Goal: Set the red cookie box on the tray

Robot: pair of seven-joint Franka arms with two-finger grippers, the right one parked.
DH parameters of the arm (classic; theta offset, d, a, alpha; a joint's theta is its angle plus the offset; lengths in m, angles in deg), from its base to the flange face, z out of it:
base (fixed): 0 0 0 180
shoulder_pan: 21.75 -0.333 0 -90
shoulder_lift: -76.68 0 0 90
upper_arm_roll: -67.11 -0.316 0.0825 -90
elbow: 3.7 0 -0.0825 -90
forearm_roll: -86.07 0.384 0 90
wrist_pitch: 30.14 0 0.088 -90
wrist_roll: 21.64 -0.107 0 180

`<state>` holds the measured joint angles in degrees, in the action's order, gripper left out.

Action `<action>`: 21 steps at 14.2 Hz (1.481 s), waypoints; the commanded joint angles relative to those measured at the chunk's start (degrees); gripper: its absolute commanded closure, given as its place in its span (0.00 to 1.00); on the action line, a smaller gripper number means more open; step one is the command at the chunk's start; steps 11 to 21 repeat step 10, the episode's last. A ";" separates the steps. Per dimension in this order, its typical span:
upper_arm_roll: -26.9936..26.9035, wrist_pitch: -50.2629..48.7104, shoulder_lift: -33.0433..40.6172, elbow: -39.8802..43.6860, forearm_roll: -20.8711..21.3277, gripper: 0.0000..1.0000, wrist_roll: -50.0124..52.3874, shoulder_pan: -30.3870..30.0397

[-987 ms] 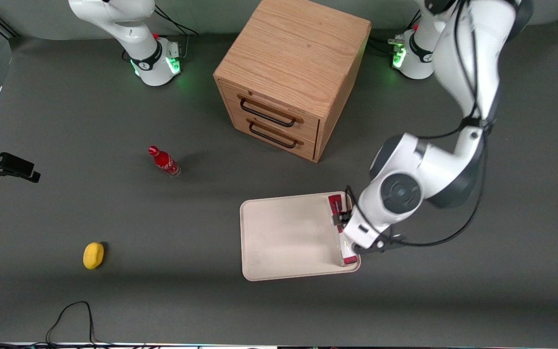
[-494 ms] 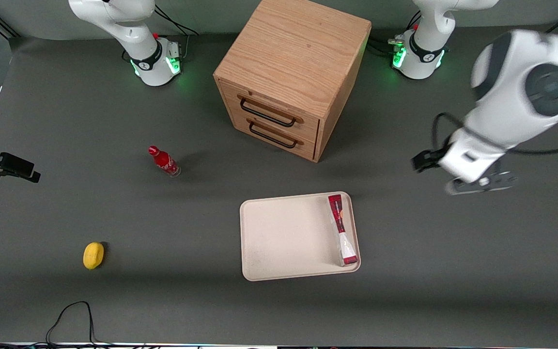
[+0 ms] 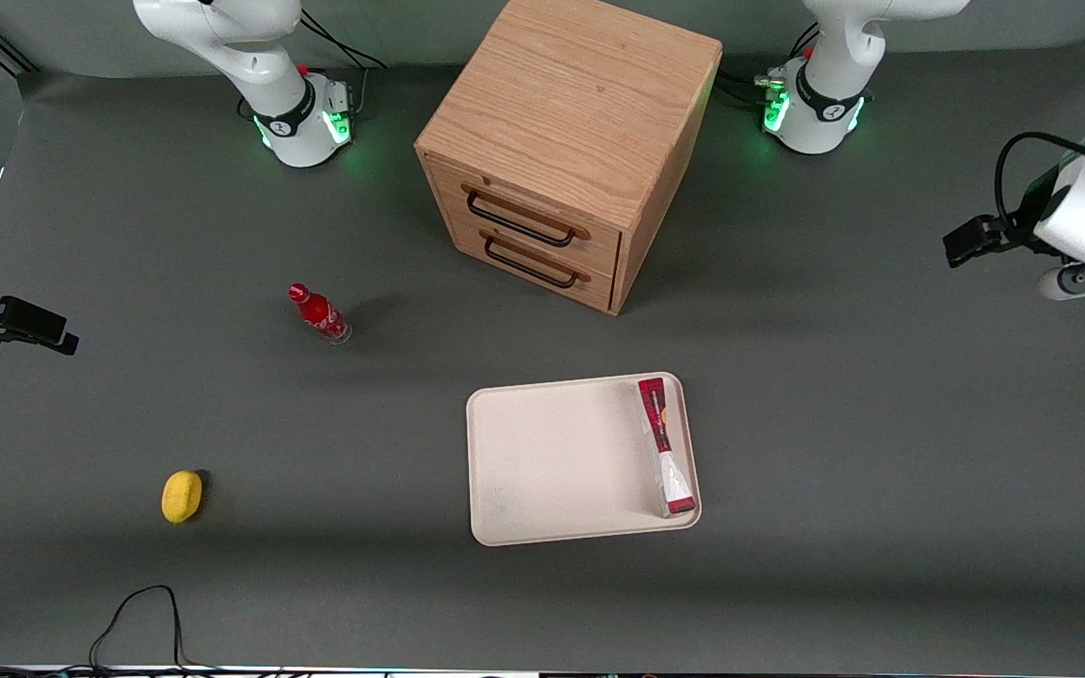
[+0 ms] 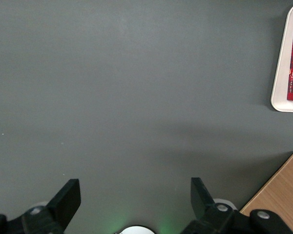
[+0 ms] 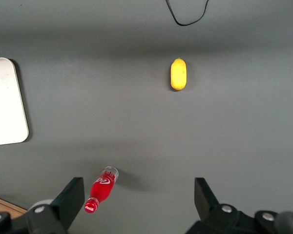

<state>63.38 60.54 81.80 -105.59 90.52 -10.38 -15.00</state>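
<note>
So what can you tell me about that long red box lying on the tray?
The red cookie box is a long, slim carton, seemingly cardboard, with red ends and edges and a pale printed face; the wrist view shows biscuit pictures on it. It lies flat inside the tray, along the rim at the working arm's end, reaching almost from one corner to the other. Only the tray touches it. The gripper hangs open, well away, above bare table toward the working arm's end.

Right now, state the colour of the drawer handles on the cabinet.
Black handles on the wooden cabinet, clearest in the front view; gripper parked aside, open.
</note>
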 commanded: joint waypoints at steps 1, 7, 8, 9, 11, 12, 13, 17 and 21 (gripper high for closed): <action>-0.57 0.72 3.23 -2.43 -0.22 0.00 -0.98 -0.51; -8.30 0.47 2.88 -1.12 -2.34 0.00 -9.59 3.35; -8.31 0.20 2.79 -0.85 -2.34 0.00 -9.34 3.44; -8.31 -0.49 2.79 -0.41 -2.34 0.00 -8.64 3.45; -8.14 -1.46 2.44 0.20 -2.16 0.00 -8.54 3.45; -8.14 -1.46 2.44 0.20 -2.16 0.00 -8.54 3.45; -8.14 -1.46 2.44 0.20 -2.16 0.00 -8.54 3.45; -8.14 -1.46 2.44 0.20 -2.16 0.00 -8.54 3.45; -8.14 -1.46 2.44 0.20 -2.16 0.00 -8.54 3.45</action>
